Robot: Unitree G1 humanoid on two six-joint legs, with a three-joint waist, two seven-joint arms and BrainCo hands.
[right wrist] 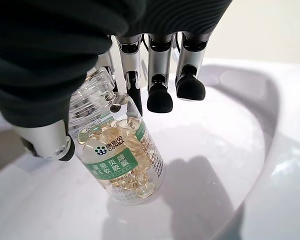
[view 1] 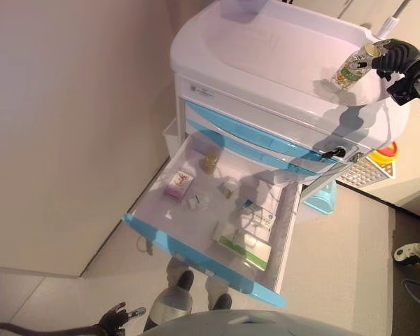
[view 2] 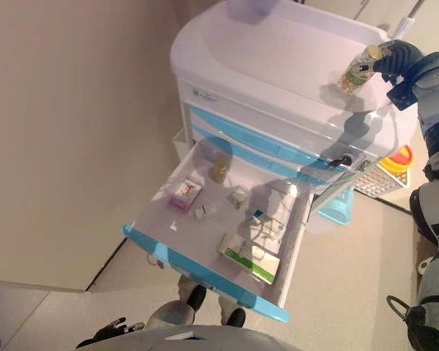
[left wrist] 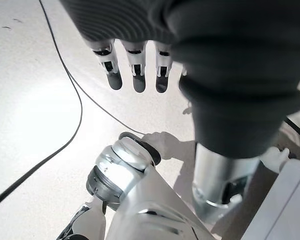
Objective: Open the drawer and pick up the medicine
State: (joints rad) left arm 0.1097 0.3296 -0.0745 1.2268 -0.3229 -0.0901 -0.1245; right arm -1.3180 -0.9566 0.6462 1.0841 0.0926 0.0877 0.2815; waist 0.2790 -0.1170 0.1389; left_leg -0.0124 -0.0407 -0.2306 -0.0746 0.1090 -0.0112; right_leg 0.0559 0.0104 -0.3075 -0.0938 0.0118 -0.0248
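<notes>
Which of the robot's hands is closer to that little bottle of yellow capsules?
The right hand: its fingers pinch the capsule bottle above the cart's top. The left hand hangs low beside the open drawer, near the floor.

Boxes [view 1: 243, 241] crowd the open drawer [view 1: 196, 255]; the cart top [view 1: 266, 56] lies bare.

- Light was bright and even over the cart top [view 1: 280, 49].
- A soft grey shadow fell beside the bottle [right wrist: 121, 159].
- The floor [left wrist: 35, 110] glared pale.

White cart [view 1: 266, 49] with open drawer [view 1: 189, 231] of medicine boxes [view 1: 241, 245].
</notes>
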